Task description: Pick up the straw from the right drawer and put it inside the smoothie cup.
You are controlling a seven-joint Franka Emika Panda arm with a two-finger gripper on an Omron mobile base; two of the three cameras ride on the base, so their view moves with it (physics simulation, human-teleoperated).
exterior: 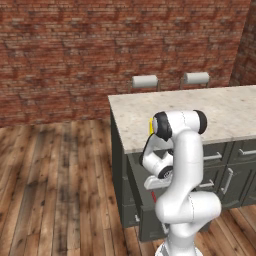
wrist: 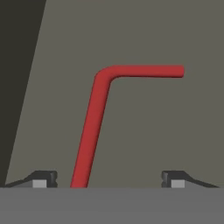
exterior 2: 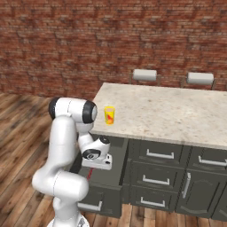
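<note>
Down inside the right drawer [wrist: 144, 131], the straw [wrist: 94, 127] lies flat on the grey floor. In the hand view its long shaft runs from about 6 o'clock up toward 11 o'clock, then bends and the short end points to 3 o'clock. The pincer [wrist: 108, 179] is spread wide. One fingertip sits at 8 o'clock and the other at 4 o'clock, and the shaft passes between them, nearer the 8 o'clock tip. Neither tip touches the straw as far as I can tell.

In the right base view the drawer [exterior 2: 106, 170] stands pulled out from the cabinet, at the left end of the island. The hand is lowered over it, and a sliver of red [exterior 2: 89, 174] shows just below the hand. The same sliver [exterior: 153, 196] shows in the left base view.

The smoothie cup [exterior 2: 109, 115] stands upright on the tabletop [exterior 2: 177, 113], near its front left corner, at roughly 1 o'clock from the hand in the right base view. In the left base view a yellow edge [exterior: 151, 126] shows beside the arm's upper joint. No straw is in the cup.

Progress, as judged:
- Done: drawer open, pincer lined up over the straw.
- Not yet done: closing on the shaft, lifting, carrying to the cup, inserting.
- Roughly the first third; the grasp itself looks like the step in hand.
- Shaft is off-centre between the tips, so closing may nudge it sideways.
</note>
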